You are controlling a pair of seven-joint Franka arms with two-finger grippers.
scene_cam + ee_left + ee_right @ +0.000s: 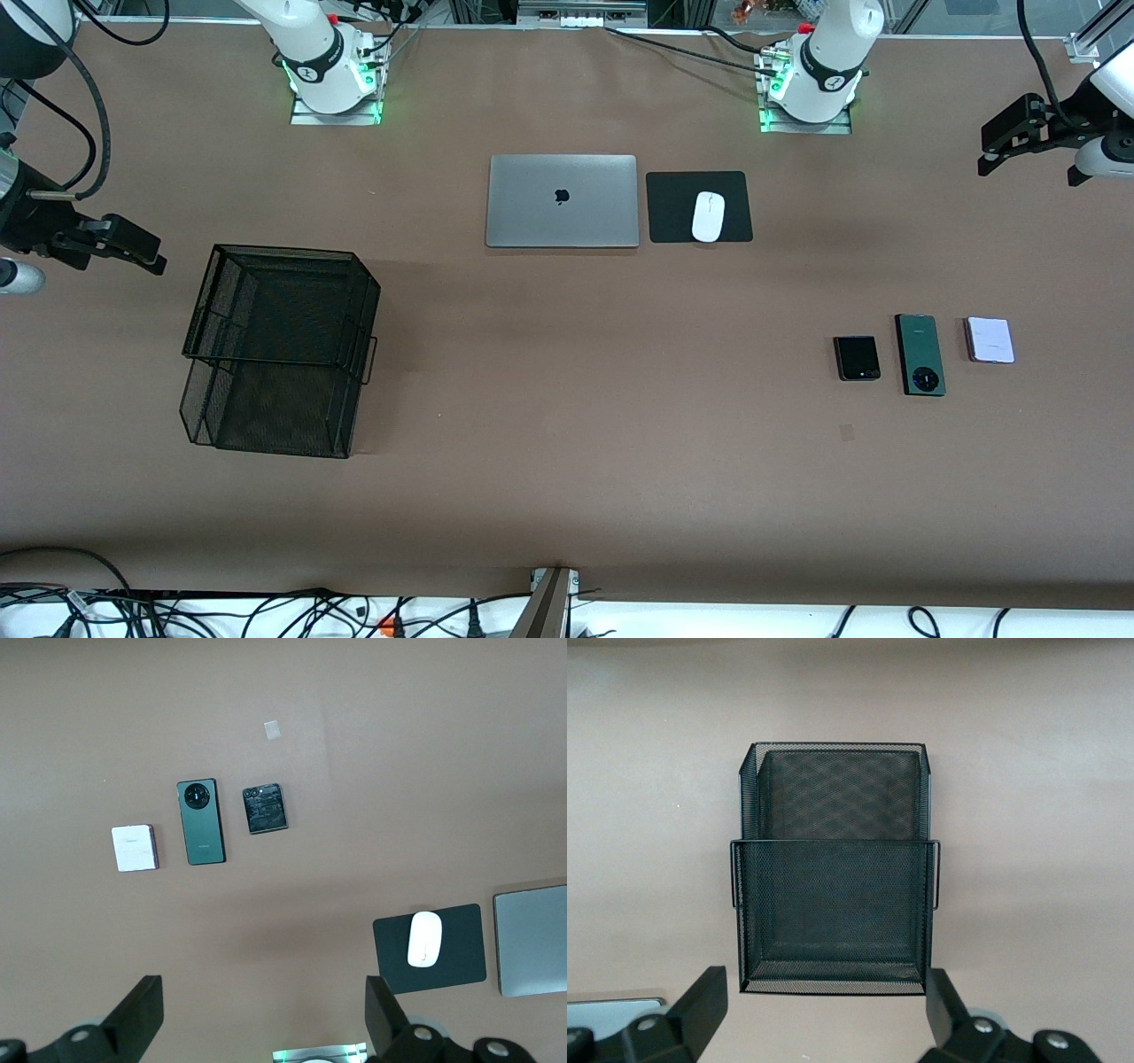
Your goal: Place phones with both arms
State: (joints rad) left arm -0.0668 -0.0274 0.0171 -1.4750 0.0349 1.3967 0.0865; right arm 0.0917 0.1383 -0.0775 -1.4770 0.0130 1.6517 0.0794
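Three phones lie in a row on the brown table toward the left arm's end: a small black squarish one [857, 358] [265, 808], a longer dark green one with a round camera ring [920, 354] [201, 821], and a pale lilac-white one [990, 340] [135, 848]. My left gripper [1005, 142] [263, 1014] is open and empty, high over the table's end near the phones. My right gripper [120, 244] [827, 1008] is open and empty, high over the table's other end beside the basket.
A black two-tier mesh basket [282, 346] [835, 868] stands toward the right arm's end. A closed grey laptop [563, 201] [532, 939] and a white mouse [708, 216] [425, 939] on a black pad [673, 208] lie near the arm bases.
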